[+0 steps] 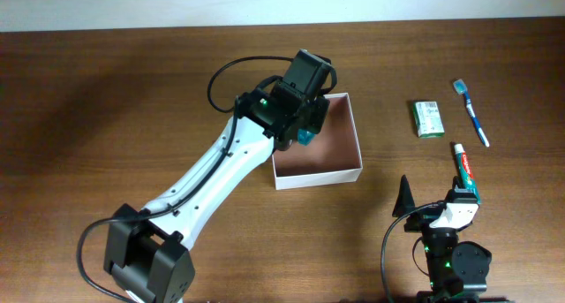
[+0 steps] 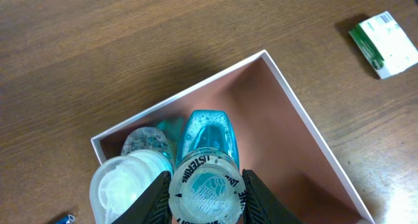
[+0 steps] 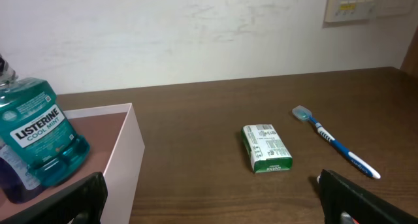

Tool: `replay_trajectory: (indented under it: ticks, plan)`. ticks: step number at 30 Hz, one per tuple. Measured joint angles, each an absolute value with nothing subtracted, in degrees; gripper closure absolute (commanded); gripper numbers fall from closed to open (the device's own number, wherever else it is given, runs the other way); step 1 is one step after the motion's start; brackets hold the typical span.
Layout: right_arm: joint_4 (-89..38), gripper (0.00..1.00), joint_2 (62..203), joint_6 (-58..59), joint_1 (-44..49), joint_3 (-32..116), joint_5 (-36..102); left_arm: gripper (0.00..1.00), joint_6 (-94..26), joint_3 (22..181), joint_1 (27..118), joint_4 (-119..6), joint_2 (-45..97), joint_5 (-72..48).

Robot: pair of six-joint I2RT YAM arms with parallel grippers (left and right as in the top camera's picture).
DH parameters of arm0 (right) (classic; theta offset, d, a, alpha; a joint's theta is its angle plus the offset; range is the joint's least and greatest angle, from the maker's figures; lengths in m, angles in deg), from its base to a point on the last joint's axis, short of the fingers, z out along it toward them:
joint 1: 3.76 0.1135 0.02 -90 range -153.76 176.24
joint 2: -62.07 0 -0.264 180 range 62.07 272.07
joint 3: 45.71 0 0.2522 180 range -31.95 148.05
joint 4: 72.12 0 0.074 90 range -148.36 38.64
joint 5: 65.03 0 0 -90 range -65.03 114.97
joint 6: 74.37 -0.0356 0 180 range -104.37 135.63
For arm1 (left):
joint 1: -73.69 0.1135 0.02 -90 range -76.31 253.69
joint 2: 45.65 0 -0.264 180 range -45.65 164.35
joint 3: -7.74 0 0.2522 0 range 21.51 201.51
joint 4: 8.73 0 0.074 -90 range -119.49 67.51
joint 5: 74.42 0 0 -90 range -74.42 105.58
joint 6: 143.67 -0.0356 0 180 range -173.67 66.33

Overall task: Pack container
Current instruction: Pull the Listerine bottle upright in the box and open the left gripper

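A: Where does the container [image 1: 318, 175] stand, and what does the left gripper [image 2: 206, 196] hold?

B: The container sits on the table near the middle, open side up. The left gripper is above its far left corner, with its fingers clamped on the cap of the mouthwash bottle [image 3: 39, 136]. The bottle is tilted inside the walls. (Whether its bottom touches the floor, I cannot tell.)

A: What could go wrong?

B: A second bottle [image 2: 127, 181] with a clear cap stands just beside it, touching or almost. If the fingers spread there, the finger on that side may push this cap and tip the bottle. Also, if the release comes too high, the tall mouthwash bottle may fall over.

A: And the right gripper [image 3: 212, 201]?

B: Its jaws are wide apart and hold nothing, near the toothpaste [image 1: 464, 169]. The packet [image 1: 428, 118] and the toothbrush [image 1: 471, 111] lie outside, to the right of the container.
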State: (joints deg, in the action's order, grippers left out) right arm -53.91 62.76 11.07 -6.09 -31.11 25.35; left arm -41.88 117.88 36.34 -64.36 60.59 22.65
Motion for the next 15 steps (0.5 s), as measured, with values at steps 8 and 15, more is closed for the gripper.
replay_trajectory:
  ticks: [8,15]
  plan:
    - [-53.9,0.02,62.8,11.1,-6.1,-31.1,25.4,0.83,-41.9,117.9,36.7,-62.5,60.8,23.6]
    - [-53.9,0.02,62.8,11.1,-6.1,-31.1,25.4,0.83,-41.9,117.9,37.3,-62.4,60.8,24.1]
